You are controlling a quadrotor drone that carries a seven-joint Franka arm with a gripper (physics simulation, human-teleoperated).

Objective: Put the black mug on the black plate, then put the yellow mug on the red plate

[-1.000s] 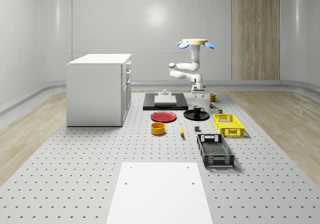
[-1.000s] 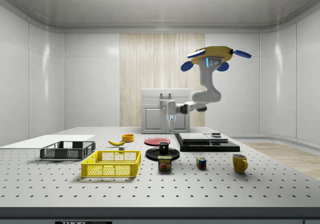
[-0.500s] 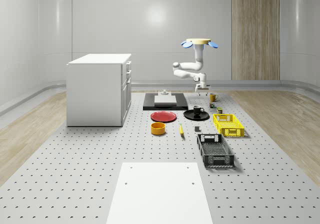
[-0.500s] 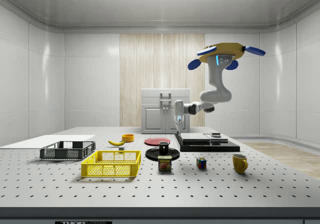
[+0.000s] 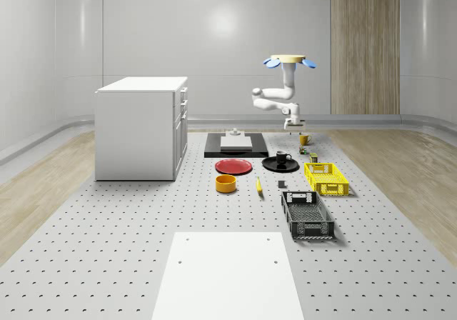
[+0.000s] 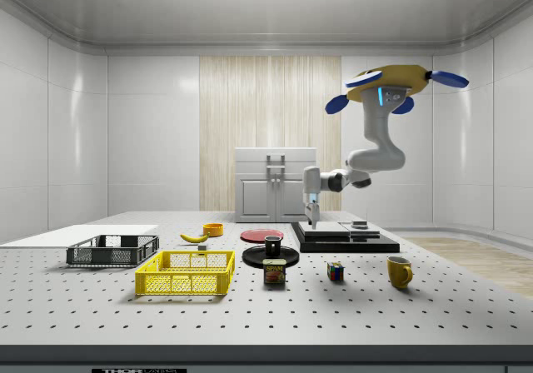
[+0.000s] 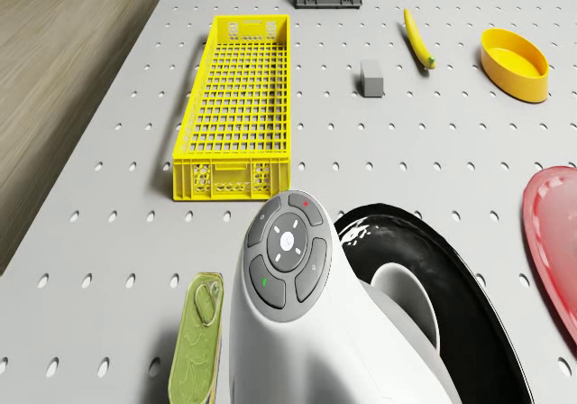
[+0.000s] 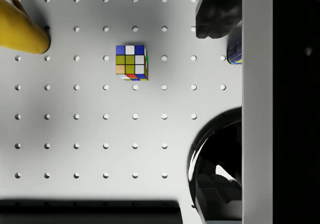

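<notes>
**A:** Going by the side view, from its left, what stands where?

**B:** Black crate point(image 6: 112, 251), yellow crate point(image 6: 186, 272), then the black mug point(image 6: 273, 244) upright on the black plate point(image 6: 271, 256). The red plate point(image 6: 261, 235) lies bare just behind. A can point(image 6: 275, 271) stands just in front of the black plate; a cube point(image 6: 335, 271) and the yellow mug point(image 6: 400, 271) stand on the table well to the side view's right.

**A:** And the wrist view?

**B:** It looks straight down: yellow mug point(image 8: 22, 29), cube point(image 8: 132, 62), black plate's rim point(image 8: 200, 149), with bare perforated table between them. The side view gives the heights.

**A:** The arm?

**B:** The drone point(image 6: 391, 82) hovers high, above the stretch between cube and yellow mug. The arm drops from it, elbows back toward the side view's left, and the wrist points down. The gripper point(image 6: 314, 221) hangs clear above the table between black plate and cube. I cannot tell how wide the claw is; nothing is seen in it.

**A:** Room?

**B:** In the whole-scene view the yellow mug point(image 5: 304, 139) stands apart near the table's far edge, and the gripper point(image 5: 292, 126) is well away from it, high above the table.
</notes>
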